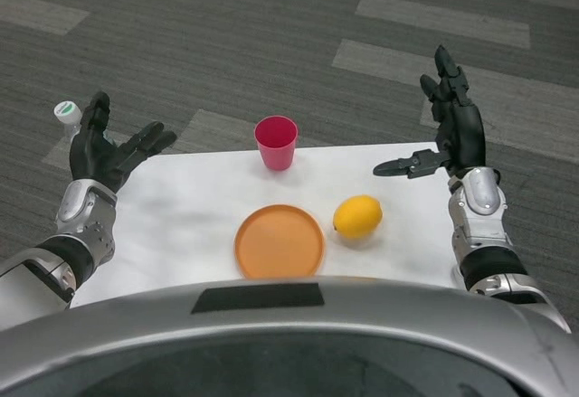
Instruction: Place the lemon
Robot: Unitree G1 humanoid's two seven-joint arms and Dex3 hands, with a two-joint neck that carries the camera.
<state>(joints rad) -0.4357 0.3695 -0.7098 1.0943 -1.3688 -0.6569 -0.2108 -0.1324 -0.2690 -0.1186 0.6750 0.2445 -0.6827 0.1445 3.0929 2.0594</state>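
The lemon [357, 216] sits on my white counter [190, 216], just beside the orange plate [280, 241] at the plate's three o'clock — close, but on the bare counter rather than on the plate. The plate holds nothing; its flat inside shows plain orange all over. At twelve o'clock from the plate, near the far edge of the counter, stands a pink cup [276, 142], upright, and as far as I can see down into it there is nothing inside.

My right hand [452, 139] hovers at two o'clock from the lemon, raised above the counter's right edge, its fingers [398, 167] spread apart with the thumb pointing in toward the cup — it holds nothing. My left hand [107, 151] waits at the counter's left edge, about ten o'clock from the plate, fingers likewise apart and empty. Just behind it, a small white bottle with a green-marked cap [66, 113] shows past the counter's corner.
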